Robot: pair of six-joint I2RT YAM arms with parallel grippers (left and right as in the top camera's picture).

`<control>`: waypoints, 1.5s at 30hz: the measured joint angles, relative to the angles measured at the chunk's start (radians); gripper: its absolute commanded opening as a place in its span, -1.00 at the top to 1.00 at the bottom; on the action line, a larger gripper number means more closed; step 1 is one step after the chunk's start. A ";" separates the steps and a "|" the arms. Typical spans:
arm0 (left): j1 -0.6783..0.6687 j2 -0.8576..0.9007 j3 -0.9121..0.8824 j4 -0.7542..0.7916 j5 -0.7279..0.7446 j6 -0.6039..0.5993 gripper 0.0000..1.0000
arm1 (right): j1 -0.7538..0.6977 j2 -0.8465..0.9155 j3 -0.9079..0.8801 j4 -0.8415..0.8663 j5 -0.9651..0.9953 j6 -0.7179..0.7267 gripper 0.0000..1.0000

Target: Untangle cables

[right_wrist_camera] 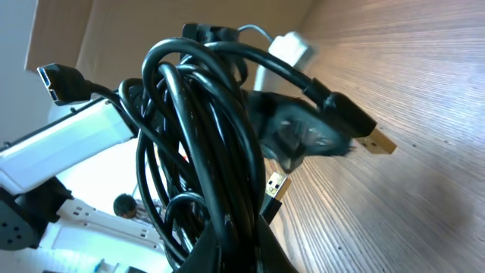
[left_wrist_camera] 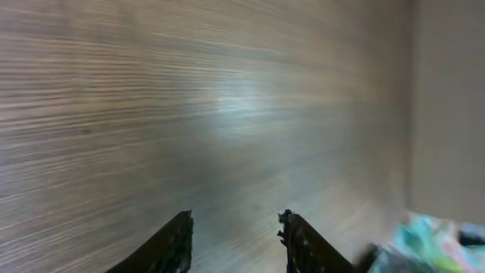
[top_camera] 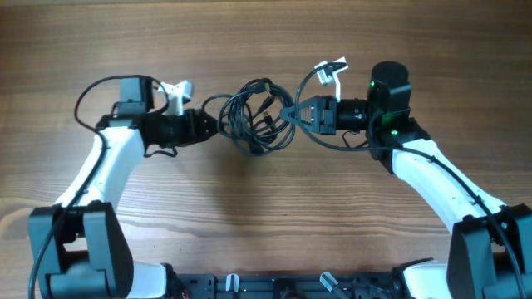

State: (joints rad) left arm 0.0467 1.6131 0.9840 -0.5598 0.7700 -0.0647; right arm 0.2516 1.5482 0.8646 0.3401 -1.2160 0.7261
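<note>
Cables (top_camera: 249,116): one knotted black bundle of overlapping loops at mid-table, between the two arms and a little toward the far side; it is raised off the wood.
Right gripper (top_camera: 293,112): at the bundle's right edge, jaws pressed together on the cables. In its wrist view the loops rise straight out from between the fingers and fill the middle of the frame.
Left gripper (top_camera: 214,124): at the bundle's left edge, just beside an outer loop; contact cannot be told from overhead.
Left jaws: apart in the wrist view, with only bare wood between them.
Plug ends: gold flat plug (right_wrist_camera: 377,142) sticking out to the bundle's right; smaller gold plug (right_wrist_camera: 276,184) just below it; blue-tongued plug (right_wrist_camera: 57,80) at the left.
Table (top_camera: 266,216): brown wood, grain running left to right.
Blurred item: multicoloured thing (left_wrist_camera: 433,235) at the right edge of the left wrist view, too smeared to name.
</note>
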 measured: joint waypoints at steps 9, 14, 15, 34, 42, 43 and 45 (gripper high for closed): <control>0.053 0.000 0.000 -0.131 0.397 0.358 -0.25 | -0.002 0.000 0.000 -0.113 -0.008 0.033 0.91; 0.136 0.000 0.000 -0.238 0.505 0.549 0.29 | -0.058 0.003 0.000 -0.147 -0.011 0.029 0.91; 0.155 0.000 0.000 -0.244 0.523 0.576 0.24 | -0.071 0.006 0.000 -0.183 -0.009 0.011 0.91; 0.119 0.000 0.000 -0.240 0.556 0.622 0.92 | 0.021 0.011 0.001 -0.363 0.032 -0.083 0.92; 0.117 0.000 0.000 -0.216 0.512 0.616 0.92 | 0.026 0.012 0.004 -0.606 0.415 -0.265 0.91; 0.117 0.000 -0.001 -0.213 0.507 0.611 0.92 | 0.029 0.012 0.004 -0.625 0.492 -0.281 0.92; 0.118 0.000 -0.002 -0.210 0.491 0.598 0.92 | 0.035 0.012 0.005 -0.649 0.659 -0.302 0.91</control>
State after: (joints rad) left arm 0.1646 1.6135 0.9821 -0.7696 1.2606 0.5331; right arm 0.2863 1.5604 0.8692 -0.3088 -0.5571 0.4244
